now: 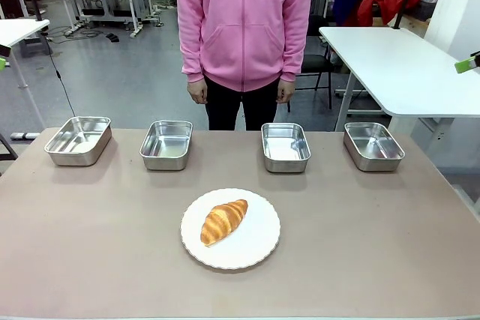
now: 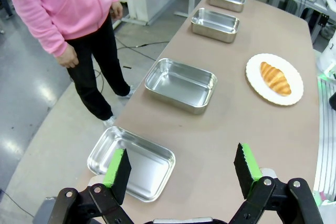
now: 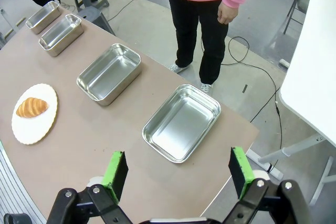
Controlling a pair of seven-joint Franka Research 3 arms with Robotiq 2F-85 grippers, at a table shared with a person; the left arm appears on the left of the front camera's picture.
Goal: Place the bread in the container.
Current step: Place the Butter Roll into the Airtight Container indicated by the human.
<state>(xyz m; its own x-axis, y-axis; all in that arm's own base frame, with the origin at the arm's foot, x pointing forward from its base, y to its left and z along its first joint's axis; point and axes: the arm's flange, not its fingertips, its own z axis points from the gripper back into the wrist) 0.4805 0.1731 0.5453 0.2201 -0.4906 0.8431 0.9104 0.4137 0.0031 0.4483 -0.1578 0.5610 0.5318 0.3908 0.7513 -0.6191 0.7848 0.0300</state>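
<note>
Currently the bread (image 1: 223,221) lies on the white plate (image 1: 259,254), a little left of its centre. It is a golden-brown croissant with a ridged crust and paler tapered ends, set diagonally. Beyond the plate, four alike steel containers (image 1: 166,144) stand in a row; you cannot tell which one is meant. Left gripper (image 2: 181,156) and right gripper (image 3: 177,160): fingers spread wide, nothing held. The person (image 1: 243,28) beyond the plate is cut off by the top edge, and the bread's underside is hidden.
</note>
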